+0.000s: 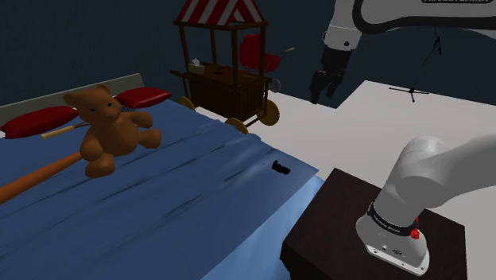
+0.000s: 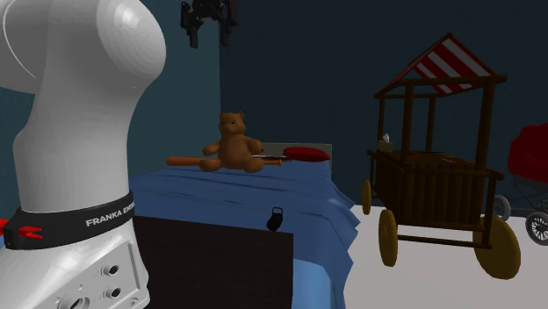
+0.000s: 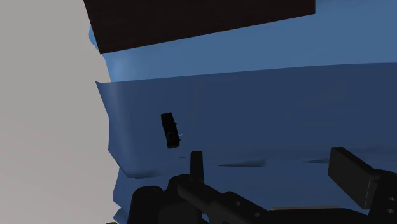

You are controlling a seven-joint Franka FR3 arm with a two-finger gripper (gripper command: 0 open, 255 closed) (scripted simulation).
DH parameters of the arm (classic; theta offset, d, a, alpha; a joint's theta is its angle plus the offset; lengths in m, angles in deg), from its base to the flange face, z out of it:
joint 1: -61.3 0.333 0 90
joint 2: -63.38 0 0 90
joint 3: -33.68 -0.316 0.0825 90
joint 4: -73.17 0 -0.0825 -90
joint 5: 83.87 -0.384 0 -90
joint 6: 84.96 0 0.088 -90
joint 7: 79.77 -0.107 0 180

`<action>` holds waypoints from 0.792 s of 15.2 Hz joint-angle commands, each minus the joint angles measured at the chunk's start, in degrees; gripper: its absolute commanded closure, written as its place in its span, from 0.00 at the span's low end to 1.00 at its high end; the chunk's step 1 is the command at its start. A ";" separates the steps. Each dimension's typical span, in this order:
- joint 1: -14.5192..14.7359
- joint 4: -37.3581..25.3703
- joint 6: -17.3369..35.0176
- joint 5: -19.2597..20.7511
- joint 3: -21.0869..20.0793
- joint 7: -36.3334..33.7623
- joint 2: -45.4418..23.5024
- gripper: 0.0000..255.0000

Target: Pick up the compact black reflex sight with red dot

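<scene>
— What's the room like?
— Dim. Dark blue walls (image 1: 79,40), a pale floor (image 1: 373,119).
— Furniture?
— A bed (image 1: 183,207) with a blue cover and red pillows (image 1: 36,121). Just beside it is a wooden cart (image 1: 226,79) with a red-and-white striped roof.

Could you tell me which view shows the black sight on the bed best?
The wrist view: the black sight lies unobstructed on the blue bed cover, seen from above. The shoulder view shows it as a small dark shape near the bed's edge; the second exterior view shows its outline from the side.
</scene>
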 commanded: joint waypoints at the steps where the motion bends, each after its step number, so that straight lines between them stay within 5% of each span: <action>1: 0.00 0.00 0.00 0.00 0.00 0.00 0.00 0.00; 12: -0.86 13.23 23.28 2.65 3.93 4.68 -9.81 0.00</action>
